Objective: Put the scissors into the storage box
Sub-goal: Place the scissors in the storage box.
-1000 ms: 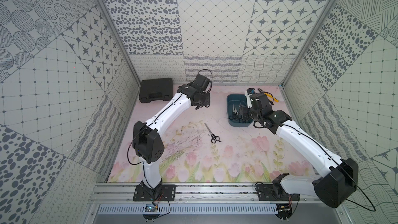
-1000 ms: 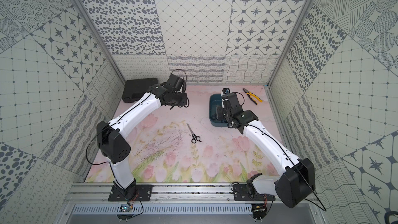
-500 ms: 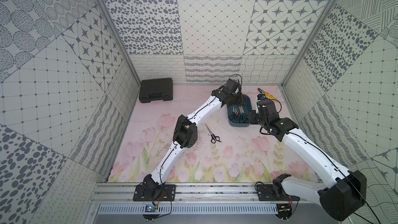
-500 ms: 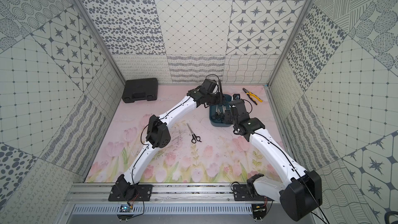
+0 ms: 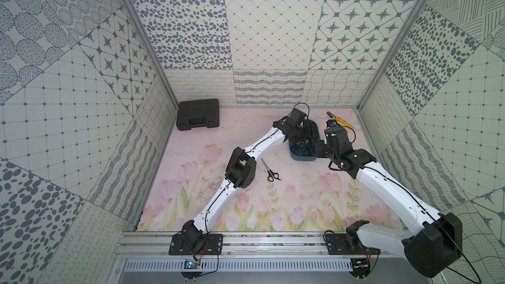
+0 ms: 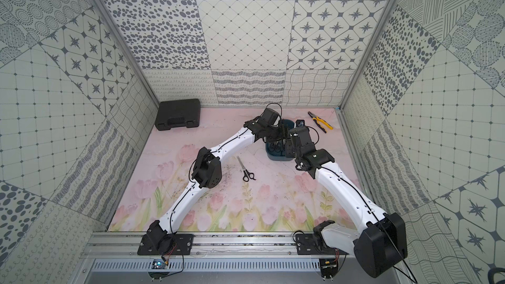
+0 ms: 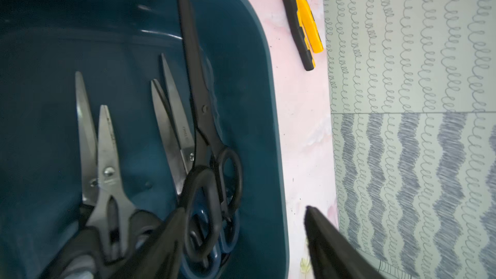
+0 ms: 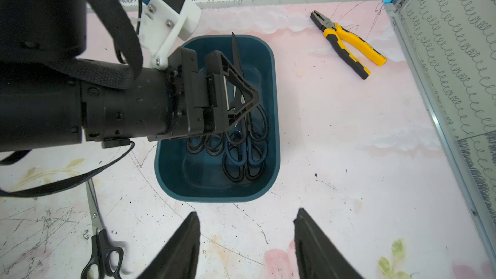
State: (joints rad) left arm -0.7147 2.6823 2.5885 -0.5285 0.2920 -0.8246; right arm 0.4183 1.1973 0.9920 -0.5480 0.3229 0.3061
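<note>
— Where do we find the scissors?

— Most of them lie inside the dark teal-blue plastic storage box (image 8: 276,135) with rounded corners. It sits on the pink, flower-printed counter (image 5: 300,200), toward the far right. We count five pairs in it, though the handles overlap. Three are steel-bladed pairs with black loops (image 7: 104,157), and one is a steel-bladed pair whose loops look dark blue (image 7: 171,130). The fifth is a long all-dark pair (image 7: 197,89) with its point tilted up against the far end wall.

— And the sixth pair?

— The small black-handled loose scissors (image 5: 270,172) lie closed on the open counter, not yet in the box. In both top views we see them well apart from it, near the left arm's black elbow joint (image 6: 206,169).

— How do we read the pincers?

— The left pincer (image 7: 244,209) hangs over the storage box, above the cluster of handles. Its fingers stand wide apart and we see nothing clamped between them. The right pincer (image 8: 247,212) hovers over bare counter just beside the near end of the box. It is also spread, with nothing in its hold.

— What else do we have on the counter?

— The yellow-and-black-handled pliers (image 8: 349,38) lie beyond the box, toward the far right corner. A black hard-shell case with a moulded handle (image 5: 198,114) sits against the back wall at the far left, well apart from everything else.
</note>
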